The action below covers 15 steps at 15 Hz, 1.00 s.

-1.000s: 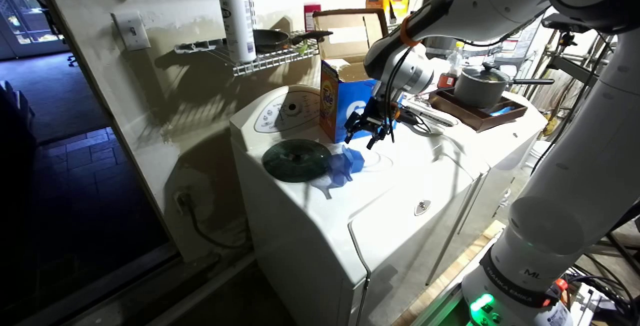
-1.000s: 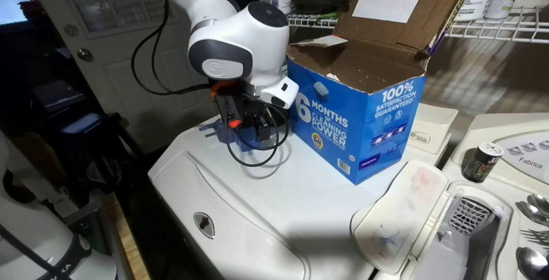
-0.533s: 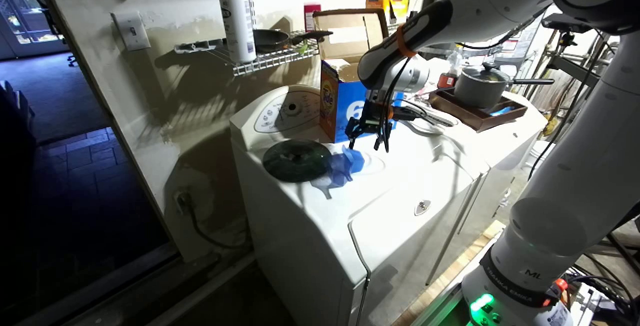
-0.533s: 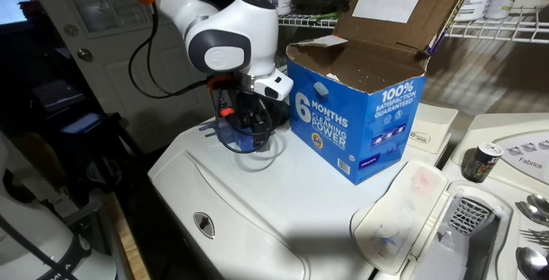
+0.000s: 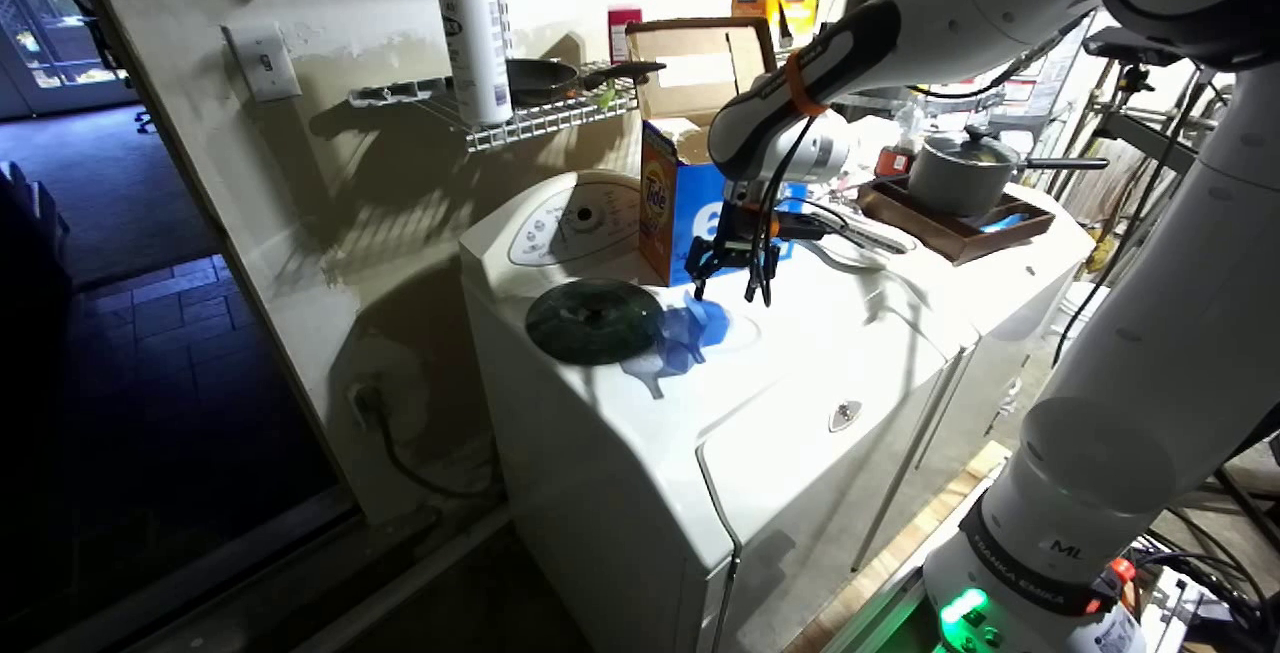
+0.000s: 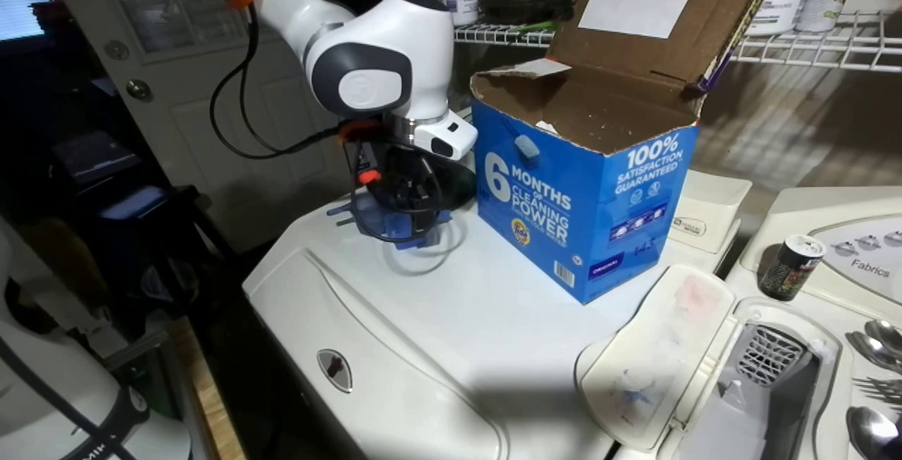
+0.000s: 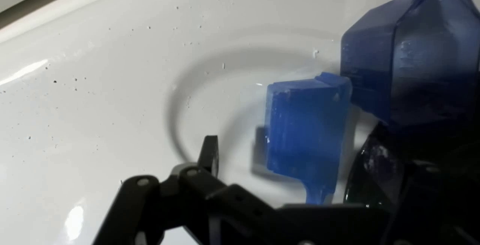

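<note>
One blue scoop [image 7: 309, 128] lies on the white machine [image 6: 451, 298] just below my gripper [image 5: 727, 293], which is released, its fingers [image 7: 210, 153] wide apart. In my wrist view the scoop shows in the gap between them, apart from the finger I see clearly; the opposite one is lost in shadow. A second scoop [image 7: 412, 53] sits just beside the first, next to a dark green disc [image 5: 590, 321], and a blue box [image 6: 578, 206] stands near.

Tool [image 5: 726, 294] more upright, nearer blue scoop [image 7: 307, 128]
</note>
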Each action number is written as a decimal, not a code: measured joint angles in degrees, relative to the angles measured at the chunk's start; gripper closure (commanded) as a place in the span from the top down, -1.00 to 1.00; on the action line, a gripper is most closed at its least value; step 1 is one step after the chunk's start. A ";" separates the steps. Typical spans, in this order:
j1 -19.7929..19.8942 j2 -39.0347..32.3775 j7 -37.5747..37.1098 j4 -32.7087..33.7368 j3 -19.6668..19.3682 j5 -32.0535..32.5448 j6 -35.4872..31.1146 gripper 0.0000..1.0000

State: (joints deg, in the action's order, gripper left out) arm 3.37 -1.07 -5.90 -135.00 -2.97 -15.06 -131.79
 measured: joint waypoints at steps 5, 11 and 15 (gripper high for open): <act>-0.01 -1.79 -3.41 1.57 0.00 2.13 1.84 0.95; -0.34 -4.27 -5.66 4.00 0.01 3.14 4.14 0.53; -0.44 -4.97 -6.44 4.91 0.01 3.21 4.75 0.24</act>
State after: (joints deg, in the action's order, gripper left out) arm 2.94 -6.04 -12.33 -130.09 -2.96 -11.85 -127.04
